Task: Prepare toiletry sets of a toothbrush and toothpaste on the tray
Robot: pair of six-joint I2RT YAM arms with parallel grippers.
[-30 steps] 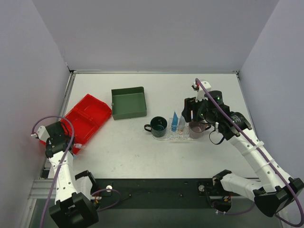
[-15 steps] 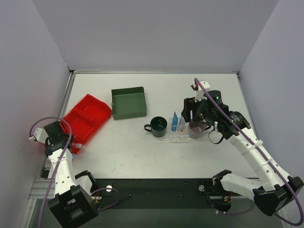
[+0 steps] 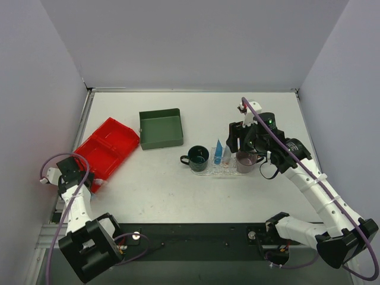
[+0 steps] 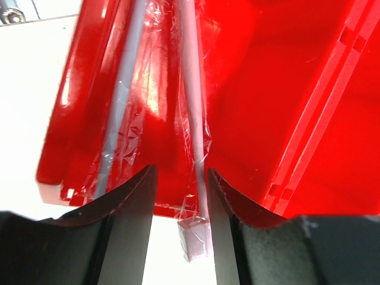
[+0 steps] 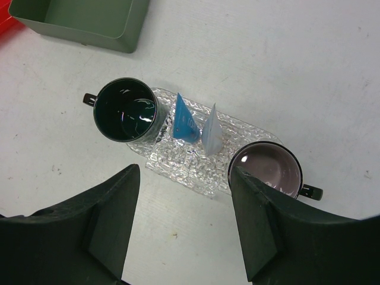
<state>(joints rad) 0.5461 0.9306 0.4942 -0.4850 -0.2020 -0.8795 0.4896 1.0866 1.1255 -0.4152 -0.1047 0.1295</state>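
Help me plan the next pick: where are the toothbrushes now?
Two wrapped toothbrushes lie in the red bin at the table's left, seen by the left wrist camera; one pokes past its near rim between the fingers of the left gripper.

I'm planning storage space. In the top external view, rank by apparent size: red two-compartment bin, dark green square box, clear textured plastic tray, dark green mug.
1. red two-compartment bin
2. dark green square box
3. clear textured plastic tray
4. dark green mug
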